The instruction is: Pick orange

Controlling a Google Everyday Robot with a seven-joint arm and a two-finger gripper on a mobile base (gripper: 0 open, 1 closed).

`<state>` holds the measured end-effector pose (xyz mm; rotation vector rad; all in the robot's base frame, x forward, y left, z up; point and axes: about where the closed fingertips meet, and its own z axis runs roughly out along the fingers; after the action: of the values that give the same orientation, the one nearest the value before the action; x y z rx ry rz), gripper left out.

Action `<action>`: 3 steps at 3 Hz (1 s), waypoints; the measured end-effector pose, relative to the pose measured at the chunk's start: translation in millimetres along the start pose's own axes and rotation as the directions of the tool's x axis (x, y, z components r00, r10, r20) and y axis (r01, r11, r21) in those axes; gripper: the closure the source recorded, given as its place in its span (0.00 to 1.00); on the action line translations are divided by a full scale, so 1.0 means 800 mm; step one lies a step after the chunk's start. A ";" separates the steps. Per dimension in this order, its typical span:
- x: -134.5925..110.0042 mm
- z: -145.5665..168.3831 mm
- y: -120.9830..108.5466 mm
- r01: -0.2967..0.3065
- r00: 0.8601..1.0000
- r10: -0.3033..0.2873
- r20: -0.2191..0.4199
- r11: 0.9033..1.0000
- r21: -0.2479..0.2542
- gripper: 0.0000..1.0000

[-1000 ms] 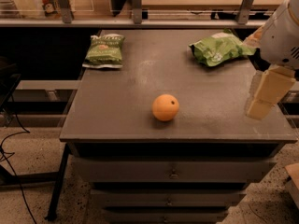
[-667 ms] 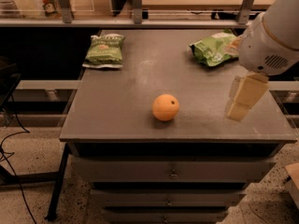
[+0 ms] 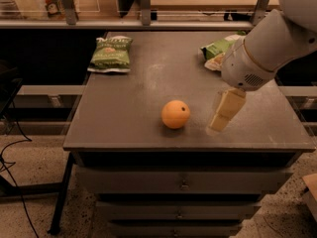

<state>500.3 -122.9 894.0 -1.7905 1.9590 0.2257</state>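
Observation:
The orange (image 3: 175, 114) is a small round fruit with a dark stem dimple. It sits on the grey table top (image 3: 138, 108) near the front edge, about the middle. My gripper (image 3: 220, 122) hangs from the white arm (image 3: 262, 53) coming in from the upper right. It is just to the right of the orange, low over the table, a short gap apart from the fruit. It holds nothing.
A green snack bag (image 3: 111, 53) lies at the table's back left. Another green bag (image 3: 218, 51) lies at the back right, partly hidden behind the arm. Drawers (image 3: 183, 182) sit below the table top. A shelf rail runs along the back.
The arm has swung left from the table's right edge and lowered, bringing the gripper close beside the orange. The orange and bags have not moved.

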 end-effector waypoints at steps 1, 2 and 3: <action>-0.018 0.026 -0.004 0.005 0.996 -0.001 0.087 0.999 -0.047 0.00; -0.031 0.045 0.005 0.009 0.991 0.004 0.137 0.995 -0.095 0.00; -0.043 0.067 0.025 0.021 0.984 0.006 0.175 0.988 -0.153 0.00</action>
<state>494.7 -66.7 858.6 -1.8056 1.8535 0.5279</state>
